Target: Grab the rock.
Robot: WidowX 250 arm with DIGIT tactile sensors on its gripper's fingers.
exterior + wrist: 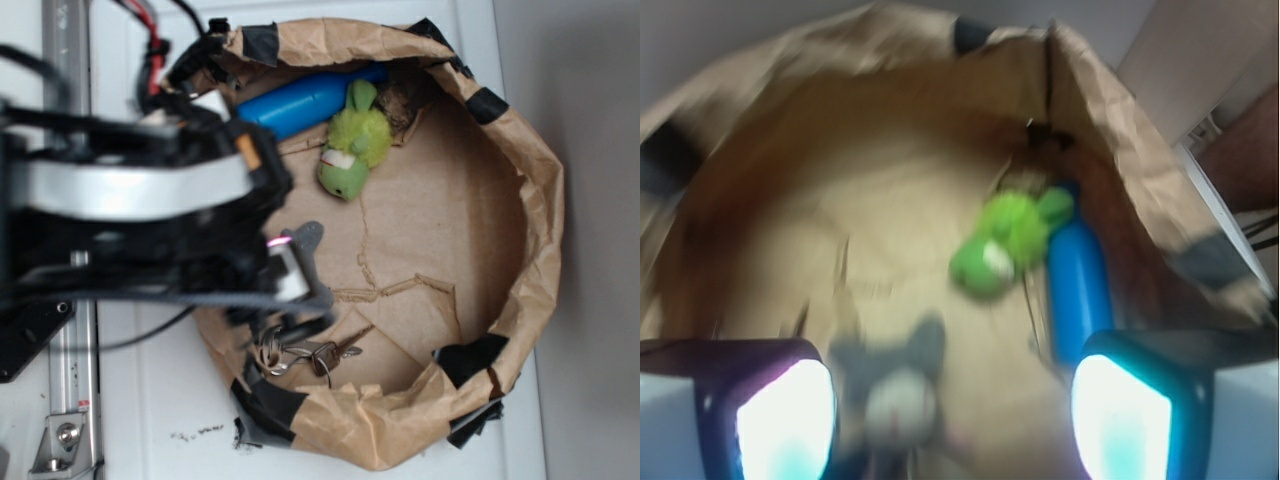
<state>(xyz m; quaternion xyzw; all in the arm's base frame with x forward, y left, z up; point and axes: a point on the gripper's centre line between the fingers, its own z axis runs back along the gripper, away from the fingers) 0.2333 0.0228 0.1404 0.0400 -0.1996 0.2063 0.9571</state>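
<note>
The rock (404, 104) is a small dark mottled lump at the far wall of the brown paper basket (520, 190), just behind the green plush toy (354, 150). In the wrist view the rock (1040, 138) is a dark smudge beyond the green toy (1005, 240). My gripper (292, 272) hangs over the near left part of the basket, far from the rock. In the blurred wrist view my gripper (955, 425) is open and holds nothing. A grey and white soft toy (898, 395) lies below, between the jaws.
A blue bottle (300, 100) lies along the basket wall beside the green toy, and it also shows in the wrist view (1080, 290). A bunch of keys (305, 352) lies at the basket's near edge. Black tape patches (470, 358) hold the rim.
</note>
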